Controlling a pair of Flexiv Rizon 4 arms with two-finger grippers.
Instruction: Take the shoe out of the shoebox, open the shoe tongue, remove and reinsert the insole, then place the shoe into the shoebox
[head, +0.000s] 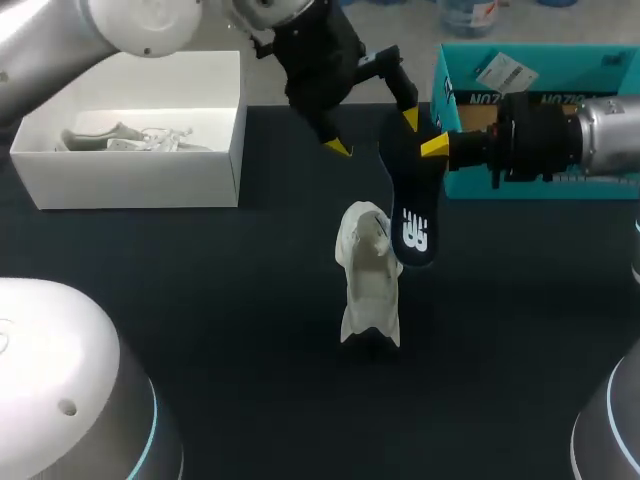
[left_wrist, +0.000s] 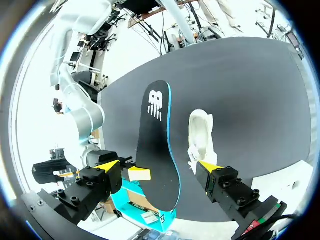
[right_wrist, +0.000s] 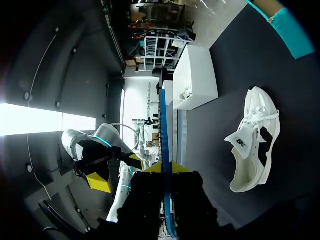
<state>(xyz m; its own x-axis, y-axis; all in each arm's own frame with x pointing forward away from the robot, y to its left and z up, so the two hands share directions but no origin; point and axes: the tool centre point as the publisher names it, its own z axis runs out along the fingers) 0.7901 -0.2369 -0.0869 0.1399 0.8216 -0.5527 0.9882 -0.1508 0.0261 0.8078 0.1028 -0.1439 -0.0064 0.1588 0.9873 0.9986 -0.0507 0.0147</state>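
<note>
From the head view, my right hand (head: 432, 148) comes in from the right side and is clamped on the toe end of the dark insole (head: 413, 215). It holds the insole off the worktop (head: 200, 300), with the logo end hanging down just beside the white shoe (head: 368, 275). The shoe rests on the worktop near the middle, outside both boxes. My left hand (head: 374, 133) hangs above the insole's held end with its fingers spread wide and nothing gripped. The white shoebox (head: 130, 175) stands at the far left with pale contents I cannot make out, and a teal box (head: 540, 70) stands at the far right behind my right arm. In the left wrist view, the insole (left_wrist: 157, 145) lies lengthways between my left hand's (left_wrist: 159, 165) two yellow tips. Both tips stand well apart from the insole's edges, so that hand is open. The shoe (left_wrist: 200, 135) sits on the worktop beyond and beside the insole. In the right wrist view, the insole (right_wrist: 164, 115) shows edge-on as a thin blue line running out ahead of my right hand (right_wrist: 166, 167). Both yellow tips press it from either side. The shoe (right_wrist: 252, 140) lies off to one side with its tongue folded open, and the white shoebox (right_wrist: 197, 77) is farther on.
</note>
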